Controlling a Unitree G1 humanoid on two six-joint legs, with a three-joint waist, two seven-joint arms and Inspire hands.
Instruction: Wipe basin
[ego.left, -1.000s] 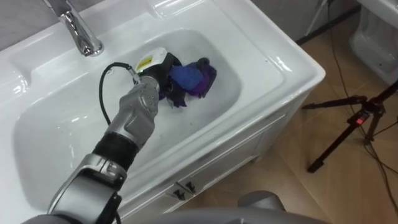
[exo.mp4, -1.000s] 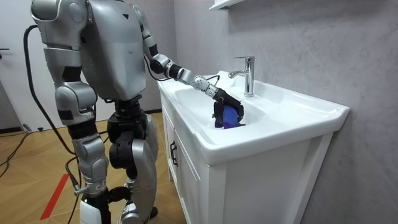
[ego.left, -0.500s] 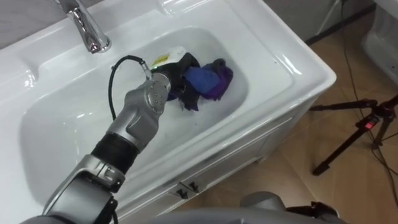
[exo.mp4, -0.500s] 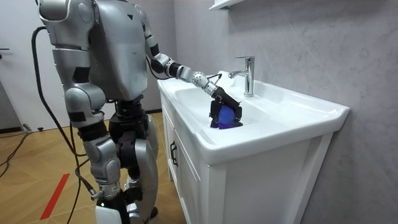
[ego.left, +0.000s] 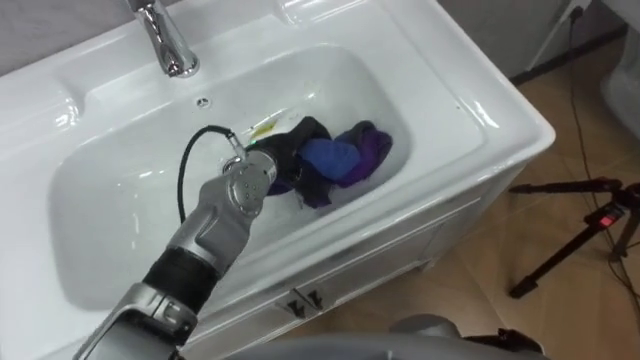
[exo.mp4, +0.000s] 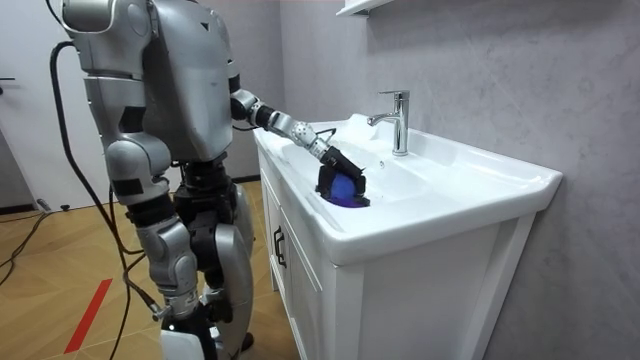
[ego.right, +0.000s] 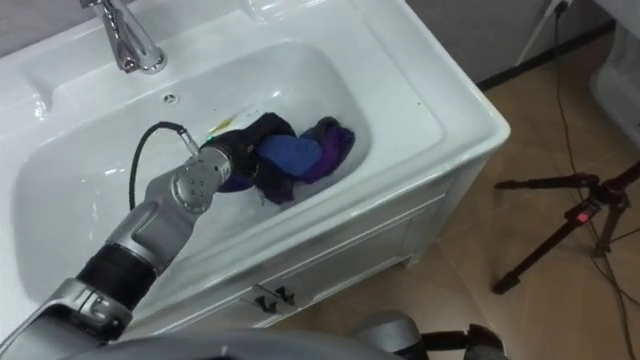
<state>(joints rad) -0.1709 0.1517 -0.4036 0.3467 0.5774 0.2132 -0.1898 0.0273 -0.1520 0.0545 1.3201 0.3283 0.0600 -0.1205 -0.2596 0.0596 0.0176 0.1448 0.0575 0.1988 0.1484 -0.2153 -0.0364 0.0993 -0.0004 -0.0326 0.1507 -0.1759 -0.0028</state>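
White cabinet (exo.mp4: 400, 300) carries the white basin (ego.left: 120, 190), and the robot stands against its front at the room view's left, leaning its left arm over the rim, while a black tripod (ego.left: 580, 230) stands on the wooden floor to the right. Chrome tap (ego.left: 165, 40) rises at the basin's back edge, and well in front of it, on the right half of the bowl floor, lies the blue and purple cloth (ego.left: 345, 160). Dark left hand (ego.left: 290, 150) presses down on the cloth's left side with its fingers curled into the folds, gripping it.
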